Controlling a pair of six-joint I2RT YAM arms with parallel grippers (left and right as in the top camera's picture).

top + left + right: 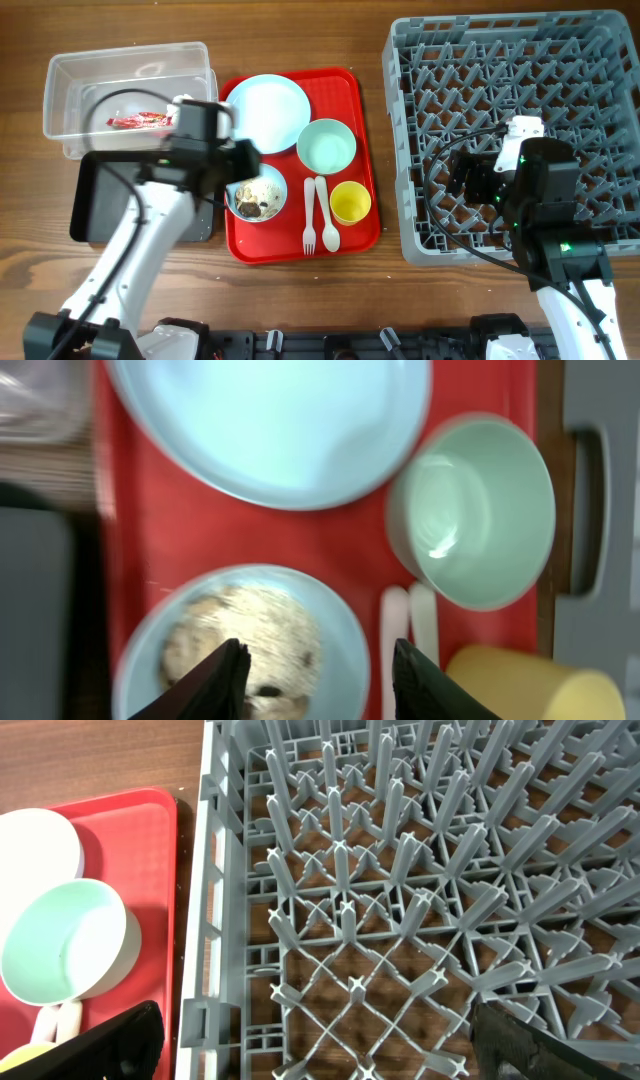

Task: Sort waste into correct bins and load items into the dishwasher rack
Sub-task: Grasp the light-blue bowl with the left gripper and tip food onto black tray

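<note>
My left gripper (320, 680) is open, just above the light-blue bowl (150, 660) that holds beige-brown food scraps (245, 635); the bowl also shows in the overhead view (257, 195). The bowl sits on the red serving tray (345, 90) with the light-blue plate (268, 112), mint-green bowl (326, 145), yellow cup (350, 202), white fork (310, 215) and spoon (327, 215). The red wrapper (140, 121) lies in the clear tub (130, 60). The black tray (95, 200) lies in front of the tub. My right gripper (320, 1050) is open over the grey rack (380, 890). I cannot make out the tissue.
The rack (520, 130) fills the right side of the table and holds no dishes. My left arm crosses over the black tray. In the right wrist view the mint-green bowl (65, 945) and the red tray's edge (140, 820) lie left of the rack wall.
</note>
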